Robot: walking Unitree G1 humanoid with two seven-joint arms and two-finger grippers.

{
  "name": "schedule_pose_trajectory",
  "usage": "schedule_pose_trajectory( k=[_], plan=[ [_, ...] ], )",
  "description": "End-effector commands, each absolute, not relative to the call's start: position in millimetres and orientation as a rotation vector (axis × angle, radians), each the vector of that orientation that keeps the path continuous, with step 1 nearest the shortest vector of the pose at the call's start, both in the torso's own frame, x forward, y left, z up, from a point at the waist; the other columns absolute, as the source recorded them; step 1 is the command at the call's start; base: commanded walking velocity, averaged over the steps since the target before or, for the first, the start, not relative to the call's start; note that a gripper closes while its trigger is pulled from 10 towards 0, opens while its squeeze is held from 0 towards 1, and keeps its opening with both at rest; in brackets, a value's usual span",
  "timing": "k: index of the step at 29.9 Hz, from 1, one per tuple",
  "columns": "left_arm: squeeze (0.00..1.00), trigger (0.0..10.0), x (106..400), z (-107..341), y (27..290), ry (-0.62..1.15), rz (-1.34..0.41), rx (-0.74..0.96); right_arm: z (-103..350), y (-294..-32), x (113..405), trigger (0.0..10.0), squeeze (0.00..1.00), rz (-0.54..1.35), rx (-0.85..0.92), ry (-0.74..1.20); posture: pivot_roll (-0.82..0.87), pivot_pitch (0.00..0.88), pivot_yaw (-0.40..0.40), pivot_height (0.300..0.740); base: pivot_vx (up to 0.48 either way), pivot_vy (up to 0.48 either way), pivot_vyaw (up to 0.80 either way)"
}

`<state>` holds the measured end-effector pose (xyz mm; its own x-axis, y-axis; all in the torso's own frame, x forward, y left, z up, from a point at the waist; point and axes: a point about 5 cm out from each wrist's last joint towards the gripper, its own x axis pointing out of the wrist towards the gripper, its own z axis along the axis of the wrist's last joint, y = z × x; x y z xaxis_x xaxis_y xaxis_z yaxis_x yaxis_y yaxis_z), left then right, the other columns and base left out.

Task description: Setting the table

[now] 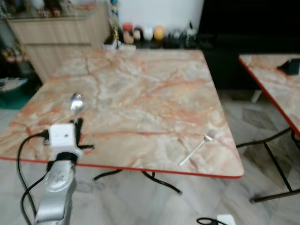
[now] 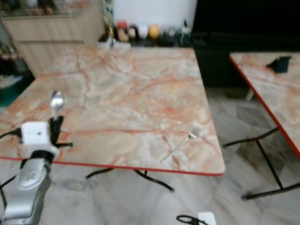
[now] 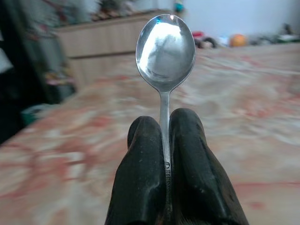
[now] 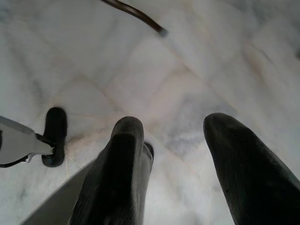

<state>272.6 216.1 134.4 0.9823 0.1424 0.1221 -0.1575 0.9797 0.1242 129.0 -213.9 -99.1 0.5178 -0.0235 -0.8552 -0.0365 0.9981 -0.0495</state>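
Nearest the camera, the left arm [image 1: 56,187] reaches up from below the near left edge of the table [image 1: 140,93], its wrist topped by a small white box with a black cable looping down beside it. The left gripper [image 3: 165,140] is pinched tight on the handle of a spoon [image 3: 165,51] — the two black fingers [image 3: 140,178] press together with the thin stem caught between them, and the bowl stands up above the fingertips, shiny and facing the wrist camera. From the head views the spoon's bowl sits over the marble-patterned tabletop near its left side, a little way in from the red-trimmed front edge; it is held clear of the surface. The right gripper [image 4: 173,140] hangs low over the pale tiled floor [image 4: 187,56], its fingers spread well apart with nothing between them. Farther along the front edge, toward the table's near right corner, a fork [image 1: 199,147] lies flat on the top, set at a slant with its tines pointing away and to the right — well apart from the spoon. To the right stands a second table [image 1: 272,84] of the same pattern, with a dark object [image 1: 291,66] on it. Beyond the far edge, a row of small figures and knick-knacks lines a dark shelf, and a wooden cabinet [image 1: 61,37] stands at the far left.
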Motion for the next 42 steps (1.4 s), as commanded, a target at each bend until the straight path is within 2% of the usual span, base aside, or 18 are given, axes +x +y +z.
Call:
schedule_pose_trajectory(
  k=[1, 8, 15, 20, 26, 30, 37, 42],
  plan=[
    [0.00, 10.0, 270.0, 137.2, 210.2, -0.125, 0.117, 0.153, -99.3, -218.4, 125.6, 10.0, 0.00, 0.003, -0.075, 1.035, 0.00, 0.000, 0.022, 0.732, 0.000, 0.000, 0.50],
    [0.00, 10.0, 250.6, 126.8, 208.6, -0.093, 0.081, 0.221, -99.3, -219.5, 124.7, 10.0, 0.00, -0.009, -0.068, 1.035, 0.02, 0.000, 0.015, 0.732, 0.000, 0.000, 0.00],
    [0.00, 10.0, 253.7, 131.7, 193.8, -0.130, -0.005, 0.333, -99.0, -220.7, 124.9, 10.0, 0.00, -0.016, -0.068, 1.030, 0.03, 0.000, 0.005, 0.732, 0.000, 0.000, 0.00],
    [0.00, 10.0, 259.4, 134.0, 191.7, -0.138, -0.005, 0.312, -98.2, -221.0, 126.9, 10.0, 0.00, -0.025, -0.059, 1.021, 0.03, 0.000, 0.002, 0.732, 0.000, 0.000, 0.00],
    [0.00, 10.0, 250.7, 132.6, 193.1, -0.135, -0.017, 0.358, -97.9, -220.9, 128.0, 10.0, 0.00, -0.031, -0.055, 1.016, 0.03, 0.000, 0.002, 0.732, 0.000, 0.000, 0.00],
    [0.00, 10.0, 235.1, 129.1, 202.6, -0.112, -0.023, 0.414, -97.2, -221.6, 129.7, 10.0, 0.00, -0.031, -0.057, 1.014, 0.05, 0.000, -0.006, 0.732, 0.000, 0.000, 0.00],
    [0.00, 10.0, 232.4, 131.2, 211.0, -0.114, -0.034, 0.482, -96.7, -222.8, 130.7, 10.0, 0.00, -0.027, -0.064, 1.014, 0.05, 0.000, -0.011, 0.732, 0.000, 0.000, 0.00],
    [0.00, 10.0, 233.4, 131.9, 209.5, -0.115, -0.021, 0.461, -96.6, -223.3, 130.7, 10.0, 0.00, -0.029, -0.065, 1.014, 0.05, 0.000, -0.013, 0.732, 0.000, 0.000, 0.00]
  ],
)
